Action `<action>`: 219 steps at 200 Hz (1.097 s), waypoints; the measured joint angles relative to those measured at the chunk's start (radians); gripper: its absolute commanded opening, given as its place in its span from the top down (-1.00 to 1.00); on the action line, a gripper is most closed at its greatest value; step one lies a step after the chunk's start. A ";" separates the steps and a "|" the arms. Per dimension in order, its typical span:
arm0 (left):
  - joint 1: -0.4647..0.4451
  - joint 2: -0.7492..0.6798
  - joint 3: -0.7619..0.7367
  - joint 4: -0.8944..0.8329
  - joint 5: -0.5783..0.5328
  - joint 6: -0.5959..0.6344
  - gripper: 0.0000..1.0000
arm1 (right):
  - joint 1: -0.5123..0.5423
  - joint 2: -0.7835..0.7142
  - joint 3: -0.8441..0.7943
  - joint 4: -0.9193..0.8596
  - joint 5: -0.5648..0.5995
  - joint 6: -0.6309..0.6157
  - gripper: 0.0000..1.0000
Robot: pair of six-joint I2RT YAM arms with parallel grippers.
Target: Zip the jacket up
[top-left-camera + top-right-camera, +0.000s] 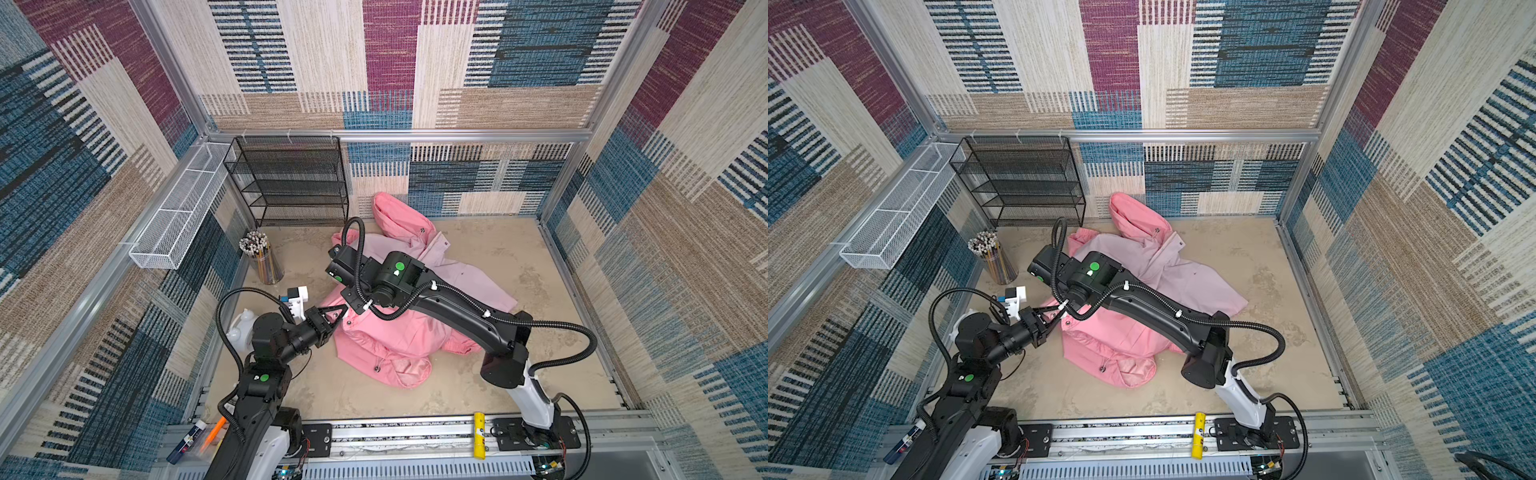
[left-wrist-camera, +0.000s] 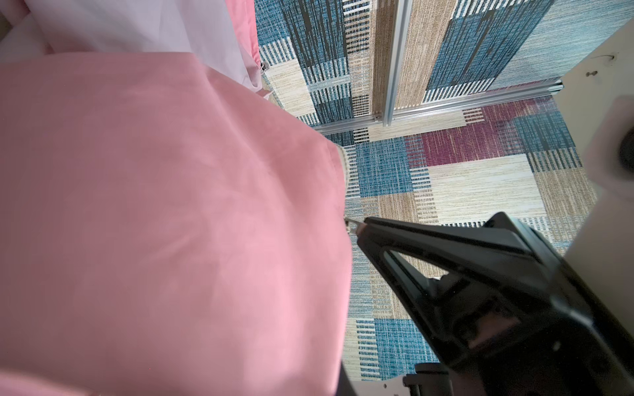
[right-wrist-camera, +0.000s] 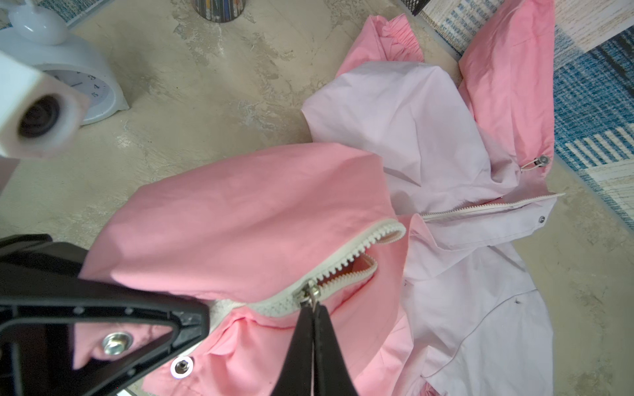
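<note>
At the jacket's (image 1: 399, 332) nine-o'clock edge, the left gripper (image 1: 341, 308) pinches the hem (image 3: 233, 329), the right gripper (image 3: 313, 308) pinches the pull (image 3: 310, 295); the zipper (image 3: 346, 269) is barely started, mostly unzipped.

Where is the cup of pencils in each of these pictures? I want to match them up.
In both top views: the cup of pencils stands left of the pink jacket, in front of the black wire shelf.
Left wrist: not in it.
Right wrist: only its lower part, cut by the frame's edge, near the white clock.
Shared landmark: the pink jacket, in all four.
</note>
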 measured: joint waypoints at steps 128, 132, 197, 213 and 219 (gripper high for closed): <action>0.000 -0.008 0.009 -0.048 -0.001 0.001 1.00 | -0.014 0.002 -0.006 0.007 -0.045 -0.015 1.00; 0.000 -0.010 0.015 -0.061 -0.001 0.004 1.00 | -0.014 0.002 -0.006 0.007 -0.046 -0.015 1.00; 0.001 0.063 0.324 -0.546 -0.020 0.195 1.00 | -0.075 -0.097 -0.135 0.052 -0.159 0.051 1.00; 0.002 0.084 0.363 -0.667 -0.019 0.231 1.00 | -0.098 -0.161 -0.234 0.080 -0.222 0.076 1.00; 0.002 0.087 0.381 -0.713 -0.019 0.246 1.00 | -0.105 -0.188 -0.274 0.095 -0.240 0.084 1.00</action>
